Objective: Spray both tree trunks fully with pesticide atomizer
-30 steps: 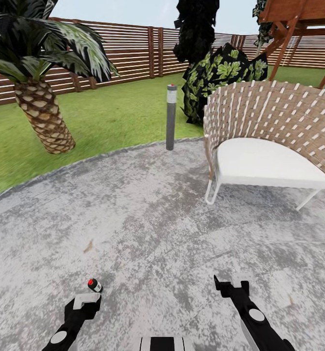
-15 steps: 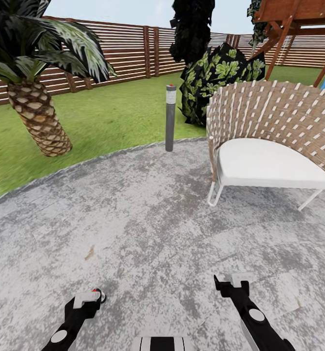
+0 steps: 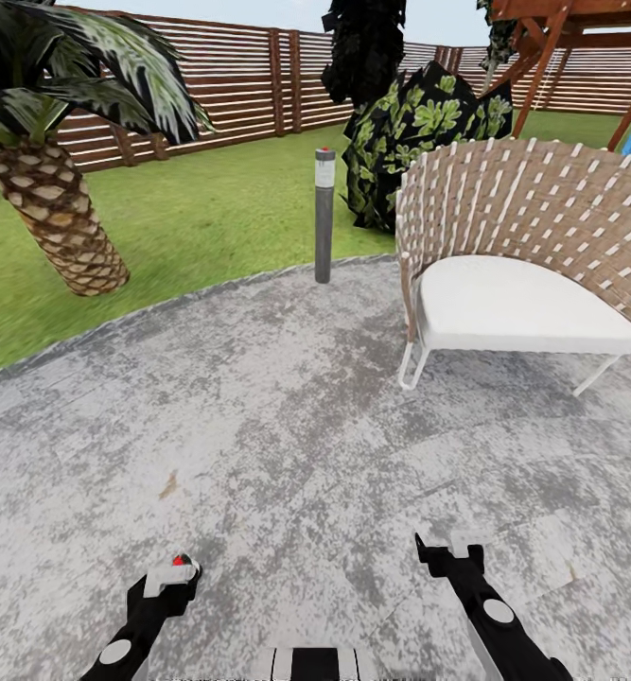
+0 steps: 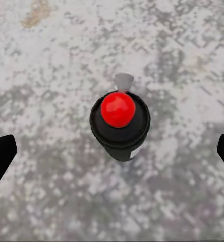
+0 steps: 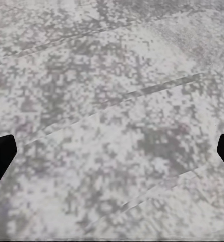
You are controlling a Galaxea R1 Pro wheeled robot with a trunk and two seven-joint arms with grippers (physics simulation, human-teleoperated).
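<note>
Fingers (image 4: 1, 156) wide apart above atomizer (image 4: 120, 125)

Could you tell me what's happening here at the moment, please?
The robot stands on grey paving in a garden, with its left tool hovering open directly above the pesticide atomizer, a black can with a red cap standing upright on the slabs. It has not gripped it yet. The right tool hangs open and empty over bare paving. A wicker chair stands ahead.

Grey stone patio (image 3: 287, 416), lawn (image 3: 192, 218), slat fence (image 3: 230, 85), 1 woven chair (image 3: 533, 246), bollard light (image 3: 324, 216), palm (image 3: 55, 208).
</note>
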